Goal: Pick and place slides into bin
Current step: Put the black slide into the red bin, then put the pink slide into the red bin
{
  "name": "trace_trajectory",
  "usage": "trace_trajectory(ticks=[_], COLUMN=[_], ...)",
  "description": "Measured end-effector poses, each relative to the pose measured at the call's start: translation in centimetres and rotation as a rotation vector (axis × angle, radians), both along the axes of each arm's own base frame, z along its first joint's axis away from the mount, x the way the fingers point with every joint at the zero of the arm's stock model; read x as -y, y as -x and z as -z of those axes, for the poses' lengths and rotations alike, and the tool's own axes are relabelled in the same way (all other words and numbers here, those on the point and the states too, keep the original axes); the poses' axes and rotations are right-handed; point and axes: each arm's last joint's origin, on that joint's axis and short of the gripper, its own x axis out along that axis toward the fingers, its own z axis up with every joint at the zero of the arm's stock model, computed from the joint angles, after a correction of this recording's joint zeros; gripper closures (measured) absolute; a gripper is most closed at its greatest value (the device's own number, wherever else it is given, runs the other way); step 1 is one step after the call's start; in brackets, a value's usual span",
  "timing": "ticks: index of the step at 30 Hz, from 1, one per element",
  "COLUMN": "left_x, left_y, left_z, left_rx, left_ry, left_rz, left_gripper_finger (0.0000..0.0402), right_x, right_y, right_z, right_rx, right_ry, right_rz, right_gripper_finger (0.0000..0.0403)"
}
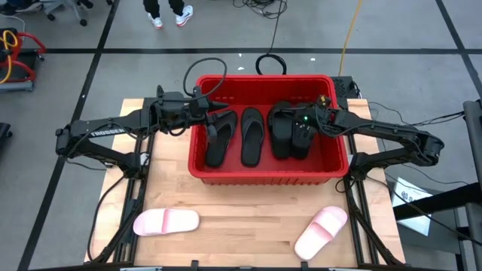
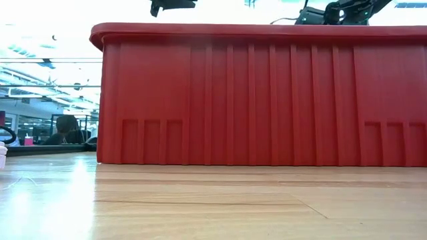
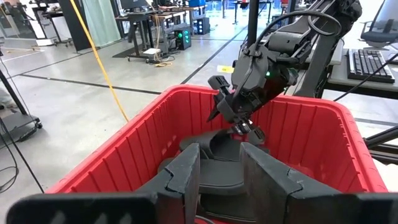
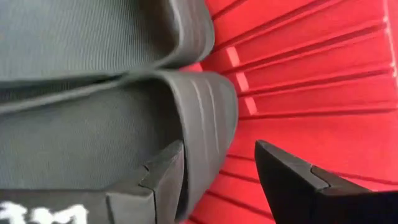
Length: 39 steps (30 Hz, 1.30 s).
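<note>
Red ribbed bin (image 1: 267,175) holds matte black slides (image 1: 251,135); left tool (image 1: 214,125) and right tool (image 1: 305,129) open.

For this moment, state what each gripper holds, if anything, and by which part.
Nothing is held. The left gripper hangs open above the black slides in the red bin. The right gripper is open low inside the bin, beside a wide-strap slide's edge, not clamping it.

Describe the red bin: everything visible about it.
The bin is a large red rectangular tub that looks like moulded plastic, with a thick rolled rim and vertical ribs down its walls. It stands upright on the wooden table, toward the far edge. Several black slides lie side by side inside. The left gripper and right gripper both reach in over its rim.
</note>
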Motion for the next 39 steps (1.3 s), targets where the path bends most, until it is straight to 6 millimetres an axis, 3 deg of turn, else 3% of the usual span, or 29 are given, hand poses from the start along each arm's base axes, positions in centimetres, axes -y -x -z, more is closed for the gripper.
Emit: trace_trajectory(ticks=[9,16,24,33,39], left_x=[0.0,0.0,0.2,2.5,5.5], left_y=[0.0,0.0,1.4,3.1,4.1], left_z=[0.0,0.0,-0.7,1.5,3.6], left_rx=[0.000,0.001,0.004,-0.190,-0.389], left_ry=[0.000,0.000,0.009,0.353,0.769], left_rz=[0.000,0.000,-0.022,-0.051,-0.045], left_gripper_finger=[0.0284,0.0284,0.0284,0.0284,0.0284], right_x=[-0.1,-0.4,-2.1,-4.8,-6.1], right_y=[0.1,0.5,1.3,1.7,2.1], right_z=[0.4,-0.6,-2.5,-4.1,-4.8], right_rx=[0.002,0.064,0.169,0.329,0.399], right_ry=[0.001,0.033,0.072,0.009,-0.050], right_rz=[-0.007,-0.010,-0.058,-0.212,-0.325], right_gripper_finger=[0.0214,0.0219,0.0217,0.0221,0.0222])
